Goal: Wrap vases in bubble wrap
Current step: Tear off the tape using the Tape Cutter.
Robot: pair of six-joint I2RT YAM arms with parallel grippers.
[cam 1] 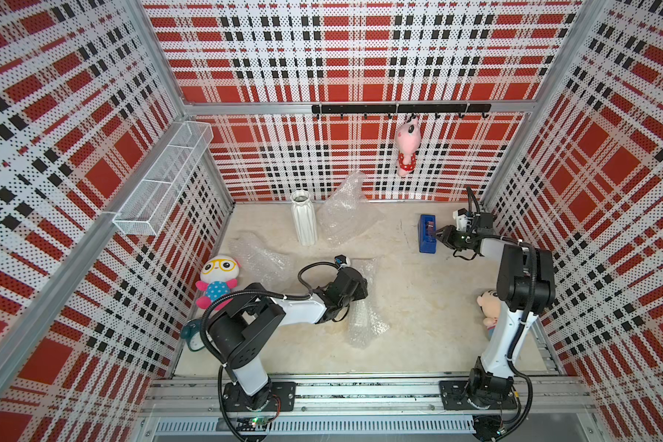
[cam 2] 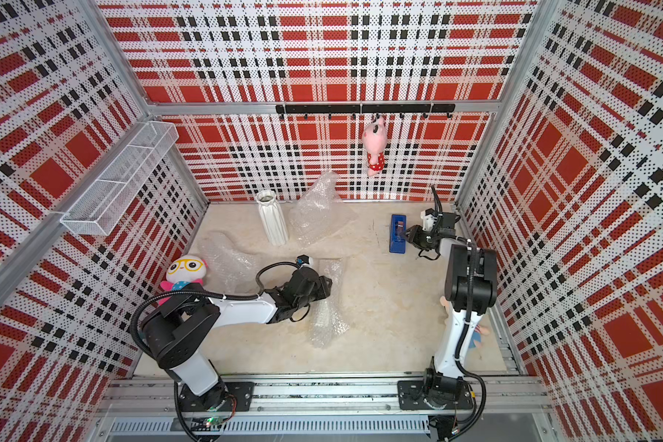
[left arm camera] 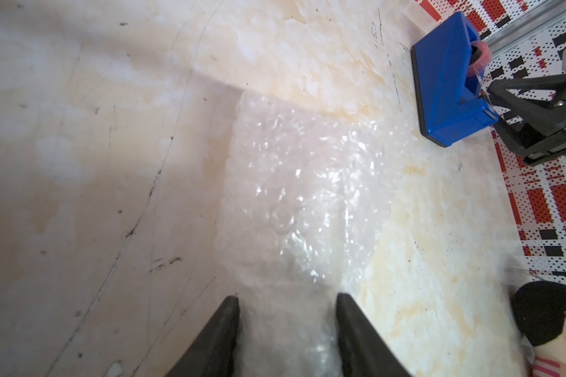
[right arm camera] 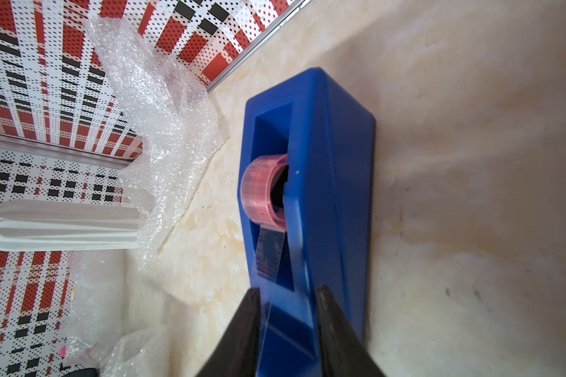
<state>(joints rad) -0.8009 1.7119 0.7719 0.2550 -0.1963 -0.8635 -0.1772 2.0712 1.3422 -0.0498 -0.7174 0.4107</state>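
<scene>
At mid-worktop (cam 1: 418, 306) the left gripper (left arm camera: 286, 298) clamps a wrap bundle (left arm camera: 307, 196). The right gripper (right arm camera: 288, 290), jaws apart, straddles the tape (right arm camera: 268, 254) strip at the dispenser (right arm camera: 334, 163). The strip could cling to one finger or tear short, leaving the bundle unsealed. A bare vase (cam 1: 303, 222) and loose wrap (cam 1: 341, 214) stand behind, obstructing neither arm.

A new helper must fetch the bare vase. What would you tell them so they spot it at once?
Start at the back wall, below the hook rail's left end. On the table just left of the crumpled bubble wrap stands a tall vase. It alone is opaque white, ribbed and upright; its neighbours are clear, crinkly plastic.
</scene>
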